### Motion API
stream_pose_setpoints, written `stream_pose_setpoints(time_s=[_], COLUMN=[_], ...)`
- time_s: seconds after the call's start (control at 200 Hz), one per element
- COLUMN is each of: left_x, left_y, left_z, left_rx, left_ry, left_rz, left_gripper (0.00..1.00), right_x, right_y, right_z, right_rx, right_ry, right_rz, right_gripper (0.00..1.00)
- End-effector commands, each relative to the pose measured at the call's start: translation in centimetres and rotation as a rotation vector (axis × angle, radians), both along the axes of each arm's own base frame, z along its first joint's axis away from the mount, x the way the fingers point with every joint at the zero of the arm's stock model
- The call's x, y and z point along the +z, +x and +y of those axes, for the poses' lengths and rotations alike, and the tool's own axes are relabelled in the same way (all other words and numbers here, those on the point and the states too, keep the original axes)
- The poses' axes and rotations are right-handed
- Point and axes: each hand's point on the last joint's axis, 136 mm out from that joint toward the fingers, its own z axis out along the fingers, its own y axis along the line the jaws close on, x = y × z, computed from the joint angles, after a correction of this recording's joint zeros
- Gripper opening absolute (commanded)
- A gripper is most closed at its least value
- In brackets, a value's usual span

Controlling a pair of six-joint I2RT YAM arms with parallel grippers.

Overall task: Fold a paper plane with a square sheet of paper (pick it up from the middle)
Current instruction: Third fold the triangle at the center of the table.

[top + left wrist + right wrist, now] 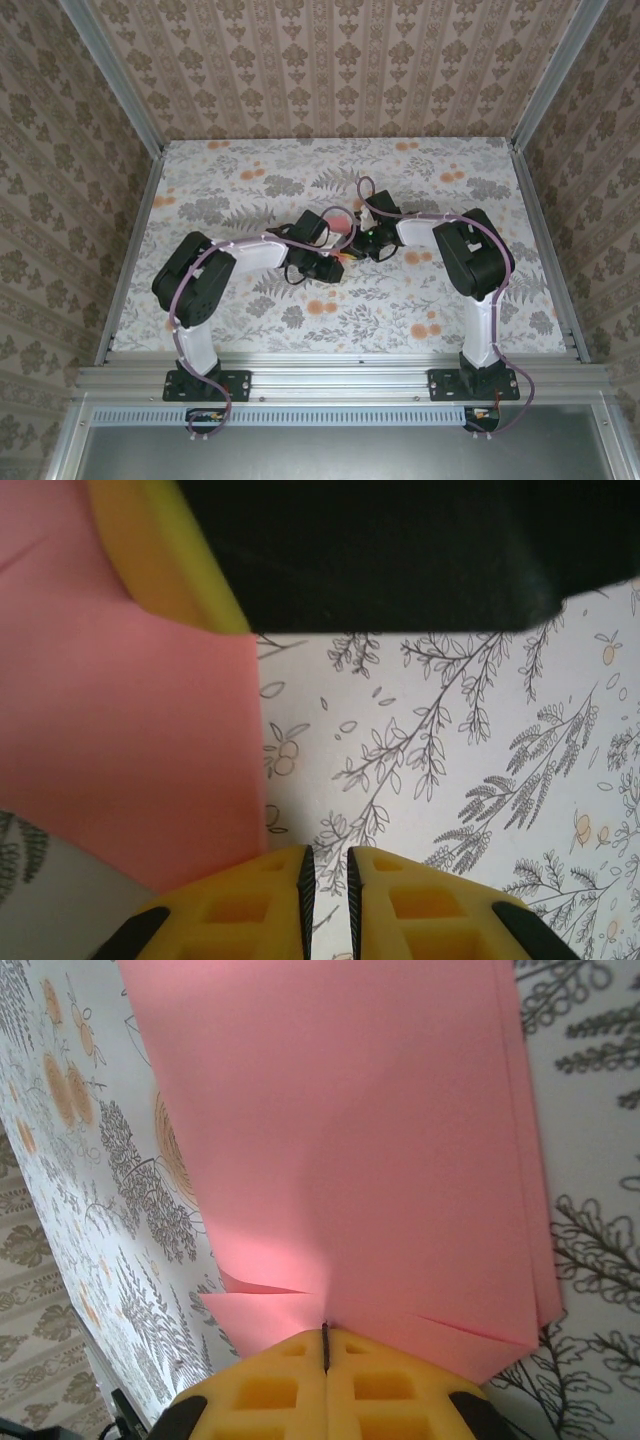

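The coral-pink sheet of paper (340,1130) lies folded in layers on the flowered table, with stepped edges at its right side. My right gripper (326,1328) is shut on its near edge, and the paper puckers at the fingertips. In the left wrist view the paper (120,740) is on the left, beside my left gripper (329,855), not between its fingers. Those jaws stand a narrow gap apart with bare table showing through. A yellow fingertip (170,550) of the right gripper rests on the paper's far part. From above, both grippers meet at mid-table by the paper (341,220).
The table (250,180) has a floral cloth with small orange flower prints (322,307). Patterned walls and metal posts close it in on three sides. The right arm's black wrist (400,550) hangs close above and ahead of the left gripper.
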Motion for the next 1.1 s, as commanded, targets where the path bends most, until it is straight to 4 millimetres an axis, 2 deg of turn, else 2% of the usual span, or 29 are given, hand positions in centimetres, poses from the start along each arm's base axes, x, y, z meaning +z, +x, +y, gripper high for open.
stream_pose_setpoints(time_s=[0.0,0.51,0.7,0.94,1.095], left_x=[-0.4,-3.8,-3.2,-4.0,-3.0], left_y=[0.0,-1.7,-2.4,-3.6,-3.7], left_z=[0.0,4.1,5.0,6.3,6.4], left_rx=[0.001,-0.005,-0.005,0.000,-0.001], left_ry=[-0.017,0.109,0.124,0.165,0.157], left_rz=[0.022,0.035,0.028,0.054,0.042], left_gripper=[0.19,0.19,0.18,0.18,0.18], right_x=[-6.0,-6.2,-6.4,-6.1,-5.8], right_y=[-3.1,-3.4,-3.6,-3.4,-3.3], right_z=[-3.5,-3.9,-4.3,-4.2,-4.0], right_rx=[-0.021,-0.006,0.002,-0.005,-0.002], right_ry=[-0.206,-0.225,-0.246,-0.234,-0.225], right_rz=[0.155,0.163,0.163,0.154,0.147], right_gripper=[0.05,0.04,0.04,0.04,0.04])
